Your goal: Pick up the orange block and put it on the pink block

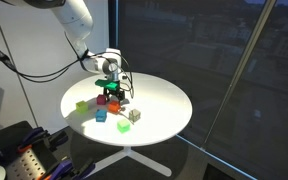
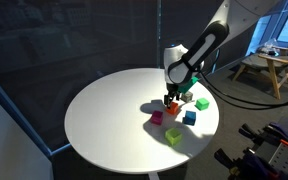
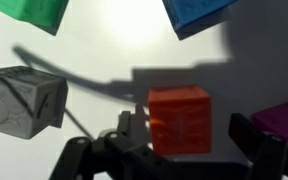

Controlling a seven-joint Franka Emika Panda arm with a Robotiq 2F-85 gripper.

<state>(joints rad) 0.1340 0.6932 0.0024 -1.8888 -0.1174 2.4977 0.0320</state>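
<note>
The orange block [image 3: 179, 118] sits on the white table between my two fingers in the wrist view. My gripper [image 3: 188, 126] is open above it. The left finger looks close to the block and a gap shows at the right finger. The pink block [image 3: 286, 120] lies just right of the right finger, at the frame's edge. In an exterior view the gripper [image 2: 173, 97] is lowered over the orange block [image 2: 172, 108], with the pink block [image 2: 157, 117] beside it. In an exterior view the gripper [image 1: 108, 90] is just above the blocks.
A grey-white block [image 3: 24, 100] lies left of the gripper, and a green block [image 3: 34, 12] and a blue block [image 3: 199, 12] lie beyond it. A yellow-green block [image 2: 173, 135] sits nearer the rim of the round table [image 2: 104, 120]. A black cable hangs from the arm.
</note>
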